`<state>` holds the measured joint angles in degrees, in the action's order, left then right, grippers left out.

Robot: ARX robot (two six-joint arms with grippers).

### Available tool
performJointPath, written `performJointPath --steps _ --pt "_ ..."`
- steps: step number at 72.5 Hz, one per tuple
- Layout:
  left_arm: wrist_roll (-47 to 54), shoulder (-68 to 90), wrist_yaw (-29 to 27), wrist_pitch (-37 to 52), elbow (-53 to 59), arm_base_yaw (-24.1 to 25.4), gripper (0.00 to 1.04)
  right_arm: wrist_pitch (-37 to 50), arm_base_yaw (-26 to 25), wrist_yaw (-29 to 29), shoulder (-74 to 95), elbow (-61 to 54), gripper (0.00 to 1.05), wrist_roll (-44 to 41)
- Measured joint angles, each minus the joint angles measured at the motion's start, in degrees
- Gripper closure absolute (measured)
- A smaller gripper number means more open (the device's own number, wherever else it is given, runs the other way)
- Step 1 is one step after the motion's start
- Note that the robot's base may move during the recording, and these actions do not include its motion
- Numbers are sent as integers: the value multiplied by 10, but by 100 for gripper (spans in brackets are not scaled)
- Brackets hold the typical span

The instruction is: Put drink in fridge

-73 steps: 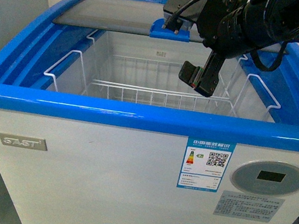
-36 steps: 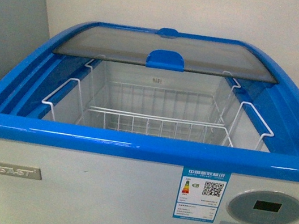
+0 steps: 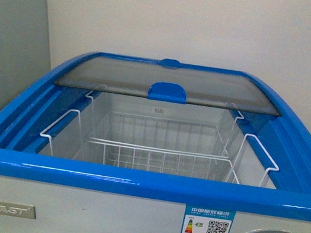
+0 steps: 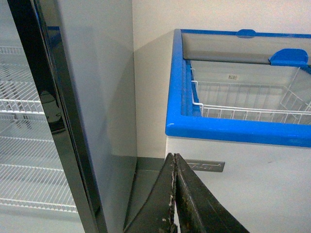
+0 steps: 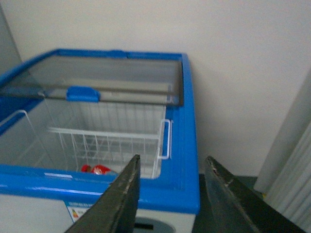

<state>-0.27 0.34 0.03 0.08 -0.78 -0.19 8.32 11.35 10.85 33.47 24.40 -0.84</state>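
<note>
The fridge (image 3: 68,209) is a white chest with a blue rim (image 3: 133,180); its curved glass lid (image 3: 167,82) is slid back and the wire baskets (image 3: 155,152) lie exposed. In the right wrist view the drink (image 5: 97,169) shows as a red patch low inside the fridge (image 5: 184,160), behind the near rim. My right gripper (image 5: 170,162) is open and holds nothing, in front of the fridge's right front corner. My left gripper (image 4: 174,156) is shut and empty, low before the fridge (image 4: 233,131). Neither arm appears in the front view.
A tall grey cabinet with a glass door (image 4: 73,121) and wire shelves stands to the left of the fridge, with a narrow gap between them. A white wall (image 3: 189,20) rises behind. Pale ribbed panels (image 5: 291,165) stand right of the fridge.
A couple of seconds ago the right arm hung over the open fridge; it has since drawn back out of the front view. The front view has tilted up slightly.
</note>
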Motion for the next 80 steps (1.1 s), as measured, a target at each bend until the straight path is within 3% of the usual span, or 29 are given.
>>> performJointPath --steps 13,22,25,31,80 --pt "0 0 0 0 0 0 102 25 -33 -33 -50 -73 102 0" --pt "0 0 0 0 0 0 102 33 -54 -56 -83 -107 102 2" --pt "0 0 0 0 0 0 102 34 -82 -96 -92 -120 102 2" --pt "0 0 0 0 0 0 102 34 -108 -103 -106 -140 102 2" --pt "0 0 0 0 0 0 102 10 -112 -109 -210 -214 102 2"
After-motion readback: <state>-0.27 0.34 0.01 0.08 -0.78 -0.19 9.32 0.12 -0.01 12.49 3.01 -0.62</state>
